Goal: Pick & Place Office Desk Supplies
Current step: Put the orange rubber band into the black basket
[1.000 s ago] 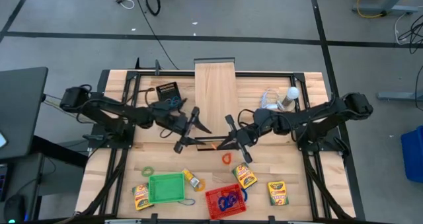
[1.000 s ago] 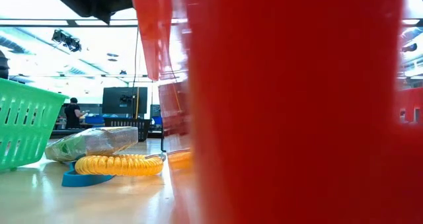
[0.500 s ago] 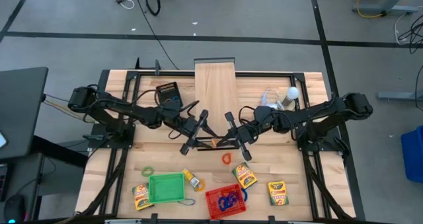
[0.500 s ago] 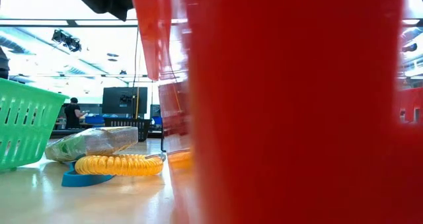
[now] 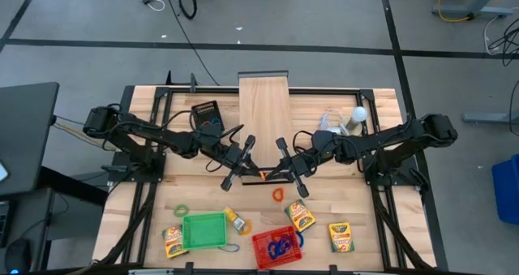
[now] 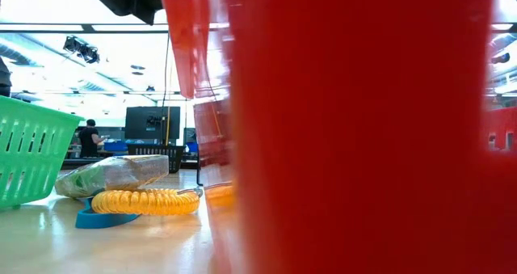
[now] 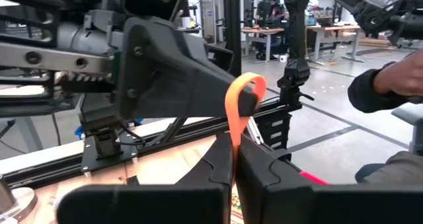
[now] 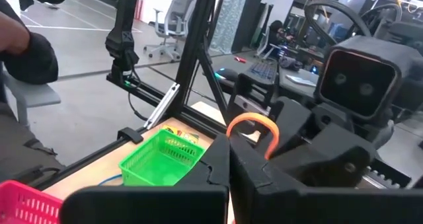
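An orange loop point(image 5: 262, 176) hangs in the air over the middle of the table, between my two grippers. My left gripper point(image 5: 255, 173) comes from the table's left and is shut on it. My right gripper point(image 5: 270, 174) comes from the right, also shut on it. In the left wrist view the orange loop point(image 7: 236, 118) runs from my left gripper point(image 7: 234, 159) up to the right arm's finger. In the right wrist view the orange loop point(image 8: 253, 125) arches above my right gripper point(image 8: 229, 159). Another orange loop point(image 5: 278, 194) lies on the table. My left gripper pinches the loop's near end point(image 7: 234, 148), drawn flat into a strip, between its two fingers. The fingers come level from the table's left. The loop is clear of the table and stretches straight toward the right gripper. My right gripper has the loop's other end point(image 8: 229, 135) between its shut fingers, coming level from the table's right. From there the band arches over to the left arm's fingers. The exact place of contact is hidden by the fingers themselves.
Near the front edge stand a green basket point(image 5: 204, 230) and a red basket point(image 5: 277, 244) holding loops, with crayon boxes point(image 5: 300, 216) beside them. The red basket point(image 6: 363, 128) fills the low view beside a yellow coil point(image 6: 145, 201). A long wooden box point(image 5: 263, 105) and a bulb point(image 5: 357, 115) stand at the back.
My left gripper has moved toward the table's right, up to the right gripper, and has shut on the orange loop that the right gripper holds up. The right gripper has kept still.
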